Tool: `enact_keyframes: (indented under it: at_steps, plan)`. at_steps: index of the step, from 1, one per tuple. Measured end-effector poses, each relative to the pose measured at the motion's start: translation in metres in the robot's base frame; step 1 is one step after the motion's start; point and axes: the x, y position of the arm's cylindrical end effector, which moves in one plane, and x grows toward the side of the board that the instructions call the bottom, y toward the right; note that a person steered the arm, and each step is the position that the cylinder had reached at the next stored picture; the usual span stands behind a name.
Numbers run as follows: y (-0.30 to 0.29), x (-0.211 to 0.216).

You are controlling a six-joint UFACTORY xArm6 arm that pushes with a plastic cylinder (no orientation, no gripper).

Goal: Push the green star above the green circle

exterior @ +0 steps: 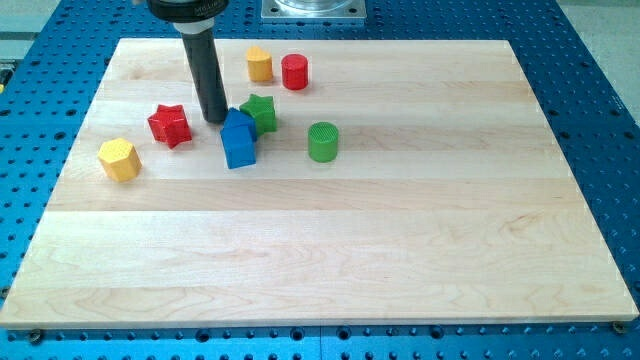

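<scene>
Right now my tip (pixel 215 119) is resting on the wooden board (pixel 400 250) with nothing gripped; being a plain rod, it has no jaws to open or close and can only shove. Just to its right in the view the blue block (pixel 238 138) is sitting, seemingly touching or nearly so, and just beyond that, pressed against the blue block's upper right, the green star (pixel 260 112) is lying. Farther right of the tip, and slightly toward the view's bottom, the green circle (pixel 323 142) is standing apart from the star.

As I judge it, the star is needing to travel rightward and a little toward the view's top, ending directly over the circle. Pushing from here would be driving the blue block along too, so I would be better off going round to the star's left face and pressing squarely, keeping the star from spinning away.

To the tip's left the red star (pixel 170 125) and a yellow block (pixel 119 159) are waiting; up and right of it a second yellow block (pixel 260 65) and a red cylinder (pixel 294 72) are crowding the target zone. Around the board a blue perforated table (pixel 600 120) is showing.
</scene>
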Motion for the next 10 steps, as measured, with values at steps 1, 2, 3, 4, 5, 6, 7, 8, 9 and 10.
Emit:
enact_keyframes:
  at_steps: [1, 2, 3, 4, 5, 6, 7, 8, 9, 10]
  plan:
    - [0.041, 0.018]
    - [0.042, 0.021]
    - [0.042, 0.021]
    - [0.043, 0.021]
    - [0.065, 0.021]
    - [0.092, 0.019]
    - [0.092, 0.007]
    - [0.095, -0.004]
    - [0.095, -0.004]
    - [0.101, -0.004]
